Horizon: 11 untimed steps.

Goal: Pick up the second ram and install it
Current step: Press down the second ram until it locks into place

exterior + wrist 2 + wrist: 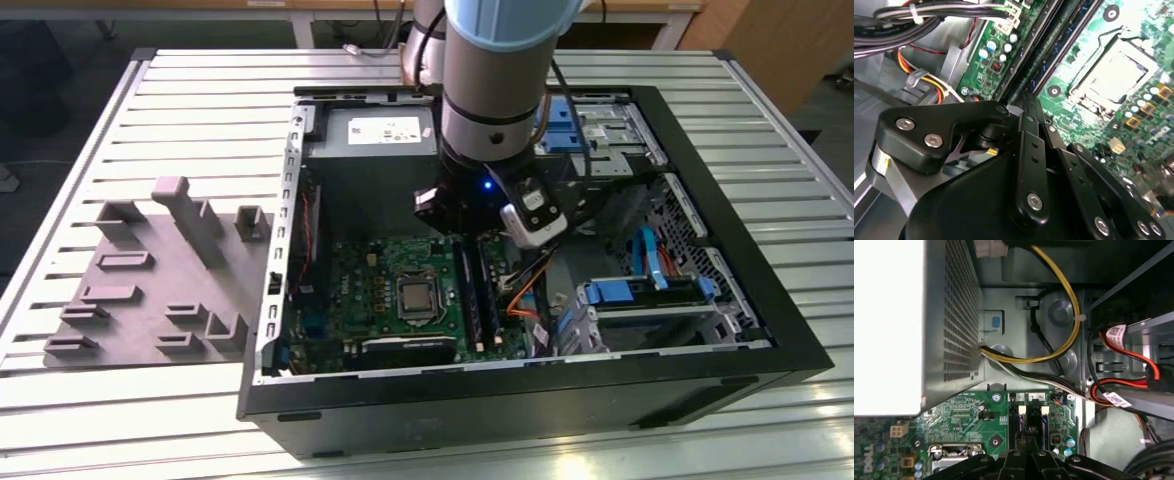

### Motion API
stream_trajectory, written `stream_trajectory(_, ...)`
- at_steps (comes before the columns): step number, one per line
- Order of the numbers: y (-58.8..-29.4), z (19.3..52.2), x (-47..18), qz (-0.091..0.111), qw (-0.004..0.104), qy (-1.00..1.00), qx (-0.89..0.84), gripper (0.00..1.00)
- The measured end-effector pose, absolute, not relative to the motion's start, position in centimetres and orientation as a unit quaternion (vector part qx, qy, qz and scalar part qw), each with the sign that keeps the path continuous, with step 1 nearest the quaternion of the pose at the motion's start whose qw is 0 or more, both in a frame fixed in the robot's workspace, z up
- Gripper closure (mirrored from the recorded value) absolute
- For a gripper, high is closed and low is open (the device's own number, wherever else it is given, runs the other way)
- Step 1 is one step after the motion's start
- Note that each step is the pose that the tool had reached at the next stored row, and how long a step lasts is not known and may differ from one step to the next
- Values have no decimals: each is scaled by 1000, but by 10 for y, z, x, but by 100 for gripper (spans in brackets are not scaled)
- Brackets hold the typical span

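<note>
Pincer is low over the memory slots inside the computer case; whether it grasps anything I cannot tell. Cables lie near.

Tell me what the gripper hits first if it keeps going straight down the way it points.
Probably the memory slots on the motherboard: the gripper points right at them. Depth is unclear, so how much gap remains cannot be told.

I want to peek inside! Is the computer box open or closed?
Open. The computer case lies on its side with no cover on top, so the motherboard and cables show from above.
</note>
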<state>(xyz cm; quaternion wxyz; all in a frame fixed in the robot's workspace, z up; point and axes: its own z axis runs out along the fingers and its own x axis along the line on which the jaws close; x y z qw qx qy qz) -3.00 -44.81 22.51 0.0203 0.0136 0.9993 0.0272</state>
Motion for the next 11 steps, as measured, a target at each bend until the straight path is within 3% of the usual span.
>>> stream_trajectory(11,-449,237,-30,26,20,999,14,89)
